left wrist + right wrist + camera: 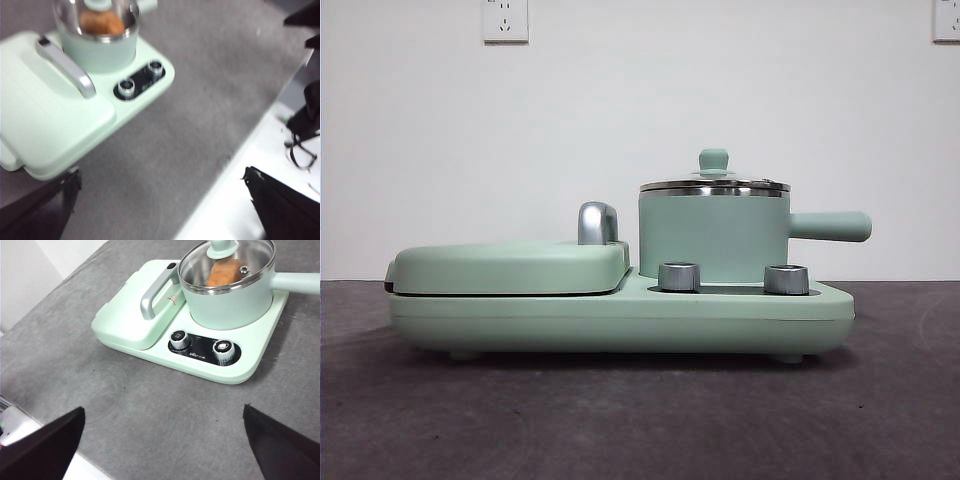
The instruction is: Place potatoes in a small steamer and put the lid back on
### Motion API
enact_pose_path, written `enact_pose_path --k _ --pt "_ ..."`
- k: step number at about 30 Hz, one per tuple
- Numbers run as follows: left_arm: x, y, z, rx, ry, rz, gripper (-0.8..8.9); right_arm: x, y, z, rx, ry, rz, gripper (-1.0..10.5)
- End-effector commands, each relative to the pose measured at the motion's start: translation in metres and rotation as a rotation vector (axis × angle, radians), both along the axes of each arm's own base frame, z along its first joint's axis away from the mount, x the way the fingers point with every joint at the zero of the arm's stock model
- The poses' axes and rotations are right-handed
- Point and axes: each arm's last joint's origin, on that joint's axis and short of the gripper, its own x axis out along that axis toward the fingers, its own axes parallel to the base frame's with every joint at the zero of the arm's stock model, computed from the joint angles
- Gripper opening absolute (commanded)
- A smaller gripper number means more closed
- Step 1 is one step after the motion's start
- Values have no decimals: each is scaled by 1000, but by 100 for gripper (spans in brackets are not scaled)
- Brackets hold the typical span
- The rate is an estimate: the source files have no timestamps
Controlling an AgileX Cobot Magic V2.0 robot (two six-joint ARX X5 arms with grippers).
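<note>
A: What lies behind everything in the front view?

B: A plain white wall (640,120) fills the upper half of the frame. Two white power sockets sit on it, one socket (505,19) at the top left, another socket (947,19) cut by the top right corner.

A: And the lower half?

B: A dark grey table (640,420), matte and slightly mottled, meeting the wall along a straight horizontal line about mid-frame.

A: Anything beyond the table's edge?

B: In the left wrist view a pale, bright surface (235,200) shows at the lower right, with some black cables (300,145) lying blurred at the right edge. Lighting is even and soft.
</note>
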Motion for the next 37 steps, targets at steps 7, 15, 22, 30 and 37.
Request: enact_pose_path --k 7,15,22,30,37 --pt "-30 26 -37 -29 -76 90 131 0 1 3 20 -8 22 298" --pt "-33 29 -40 -12 -56 90 6 0 1 3 20 -13 23 9" --pt "-33 29 -39 -18 -62 90 6 0 1 4 20 -15 21 9" --pt "-32 29 -41 -17 -60 104 6 0 1 4 20 -15 21 9" --pt "-11 30 -73 -73 -218 341 7 0 1 4 20 -15 21 9"
